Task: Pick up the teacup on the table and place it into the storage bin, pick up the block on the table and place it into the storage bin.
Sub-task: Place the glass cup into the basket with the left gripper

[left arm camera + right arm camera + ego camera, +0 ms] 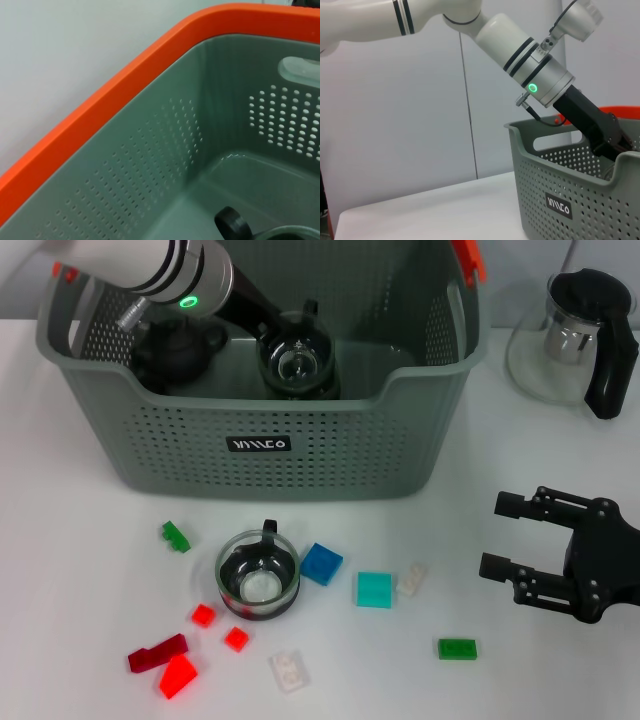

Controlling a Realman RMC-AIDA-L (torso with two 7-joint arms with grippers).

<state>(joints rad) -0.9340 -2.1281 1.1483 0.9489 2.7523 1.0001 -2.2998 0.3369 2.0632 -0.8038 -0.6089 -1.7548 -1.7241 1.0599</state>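
Grey-green and perforated, our storage bin (262, 445) holds a glass teacup (297, 364) under our left gripper (285, 335), grip unclear, while our right gripper (512, 535) rests spread open nearby.

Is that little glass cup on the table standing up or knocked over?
Standing upright. In the head view the cup shows its round open rim facing up, resting on the table among the blocks, outside the basket.
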